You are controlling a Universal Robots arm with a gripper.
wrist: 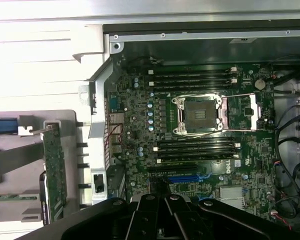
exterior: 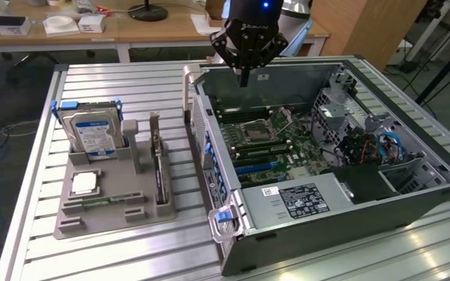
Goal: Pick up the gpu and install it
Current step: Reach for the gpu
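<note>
Gpu [exterior: 160, 170] is what we are after, and we find it standing on its long edge in a slot of the grey holder [exterior: 115, 221] on the worktop [exterior: 115, 88]. It is near the upright hard drive [exterior: 92, 137] and to the exterior view's left of the open computer case [exterior: 365, 202]. Nothing touches it. Our gripper [exterior: 243, 81] hangs above the far rim of the case, over the motherboard [exterior: 276, 140] and well apart from the card, its fingers pressed together and holding nothing. We judge the task to be at its very start: the approach for the pick, with no part of the install done. By our reckoning the pick calls for the fingers to spread, for the gripper to line up along the thin board from above, and for a pinch on its upper edge that keeps clear of the holder's posts. The card is thin and tall, so a skewed grip could tilt it or jam it in its slot.
</note>
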